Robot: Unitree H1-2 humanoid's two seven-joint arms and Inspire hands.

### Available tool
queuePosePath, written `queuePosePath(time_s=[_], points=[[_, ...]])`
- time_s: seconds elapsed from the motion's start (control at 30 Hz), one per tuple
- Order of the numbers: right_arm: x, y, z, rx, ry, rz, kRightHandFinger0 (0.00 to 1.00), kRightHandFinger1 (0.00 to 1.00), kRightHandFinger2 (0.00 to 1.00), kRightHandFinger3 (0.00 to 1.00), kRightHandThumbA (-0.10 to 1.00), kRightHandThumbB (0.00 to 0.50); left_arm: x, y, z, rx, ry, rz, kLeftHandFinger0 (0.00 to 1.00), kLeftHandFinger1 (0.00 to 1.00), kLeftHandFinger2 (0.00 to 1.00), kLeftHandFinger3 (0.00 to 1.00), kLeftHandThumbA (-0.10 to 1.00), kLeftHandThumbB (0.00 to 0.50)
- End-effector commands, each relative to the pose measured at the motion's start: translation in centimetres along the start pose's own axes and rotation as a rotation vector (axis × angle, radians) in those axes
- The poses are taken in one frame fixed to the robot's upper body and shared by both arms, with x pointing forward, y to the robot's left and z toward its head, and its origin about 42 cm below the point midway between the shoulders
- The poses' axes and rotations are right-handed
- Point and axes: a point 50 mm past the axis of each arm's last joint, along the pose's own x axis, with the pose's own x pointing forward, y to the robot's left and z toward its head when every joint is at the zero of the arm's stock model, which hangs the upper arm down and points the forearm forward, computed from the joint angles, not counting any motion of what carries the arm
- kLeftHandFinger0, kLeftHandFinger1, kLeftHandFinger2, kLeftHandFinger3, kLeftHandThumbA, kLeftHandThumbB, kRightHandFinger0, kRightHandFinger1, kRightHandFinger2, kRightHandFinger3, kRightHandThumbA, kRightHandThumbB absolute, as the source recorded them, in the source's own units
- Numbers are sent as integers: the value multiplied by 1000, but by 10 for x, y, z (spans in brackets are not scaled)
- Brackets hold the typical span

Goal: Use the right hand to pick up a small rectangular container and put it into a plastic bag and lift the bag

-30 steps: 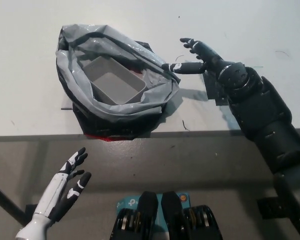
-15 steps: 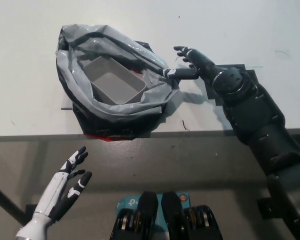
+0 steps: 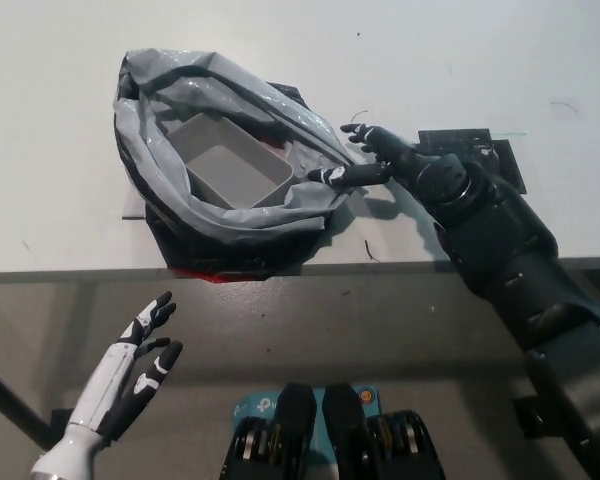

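Lowered and nearer the bag than before, the black right robot hand (image 3: 380, 158) touches its rim at 3 o'clock, fingers spread, grasping nothing.
Crinkled glossy grey plastic bag (image 3: 230, 150) holds the matte rectangular container (image 3: 230, 165) on the white counter (image 3: 60, 130); the white left robot hand (image 3: 140, 365) rests released at 7 o'clock.

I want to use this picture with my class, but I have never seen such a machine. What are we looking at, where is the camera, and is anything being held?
The camera sits on a humanoid robot's head, looking steeply down. The black right hand reaches over a white table to the rim of a grey plastic bag, fingers apart, at the edge but not clearly gripping it. A small rectangular container already lies inside the bag. The white left hand rests open below the table edge, holding nothing.
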Motion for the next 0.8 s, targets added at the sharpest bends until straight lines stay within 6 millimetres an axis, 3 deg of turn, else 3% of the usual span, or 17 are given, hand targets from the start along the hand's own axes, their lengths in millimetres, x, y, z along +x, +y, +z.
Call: queuePosePath(time_s=[0.0,0.17,0.27,0.3,0.33,0.37,0.4,0.43,0.47,0.5,0.53,0.6,0.63,0.7,0.73,0.77], points=[[4,-3,35,-57,-54,-2,1000,1000,1000,1000,903,463,5,9,11,37,-62,-13,897,1000,1000,1000,950,127],[7,6,41,-67,-15,6,1000,1000,1000,1000,923,478,5,8,13,37,-66,-15,896,1000,1000,1000,954,126],[9,11,46,2,-7,11,1000,1000,1000,1000,844,460,6,9,14,37,-68,-13,896,1000,1000,1000,954,126],[9,12,47,10,-4,14,979,1000,1000,1000,835,454,6,9,14,37,-67,-13,896,1000,1000,1000,954,126],[10,14,49,26,8,19,821,1000,1000,1000,798,448,7,9,14,37,-66,-14,898,1000,1000,1000,954,126],[10,16,52,62,28,18,547,730,971,1000,659,415,7,9,14,38,-67,-15,900,1000,1000,1000,954,121],[10,18,54,103,51,18,414,566,803,1000,605,395,7,9,14,40,-68,-16,901,1000,1000,1000,955,120],[11,19,57,110,62,15,83,113,279,847,346,328,7,9,15,39,-71,-17,901,1000,1000,1000,954,119],[11,20,60,111,72,11,17,23,160,771,244,292,8,9,15,38,-74,-18,902,1000,1000,1000,954,118],[11,21,62,107,76,5,3,5,156,712,47,261,8,9,15,38,-75,-19,901,1000,1000,1000,954,119],[11,22,67,94,74,-11,1,1,174,677,-71,232,9,10,16,36,-72,-18,901,1000,1000,1000,953,121],[11,23,71,90,72,-18,0,75,403,521,-99,192,10,11,17,37,-72,-18,901,1000,1000,1000,951,123],[11,25,74,106,58,-36,0,104,458,319,-100,156,11,11,17,40,-73,-18,901,1000,1000,1000,954,135],[11,25,74,118,52,-47,0,241,676,384,-100,158,12,11,17,43,-73,-19,902,1000,1000,1000,957,138],[11,25,73,124,46,-63,0,318,717,505,-100,160,12,12,18,45,-73,-21,904,1000,1000,1000,963,135],[11,24,73,125,44,-72,0,318,717,505,-100,160,12,12,18,45,-73,-23,904,1000,1000,1000,963,135]])
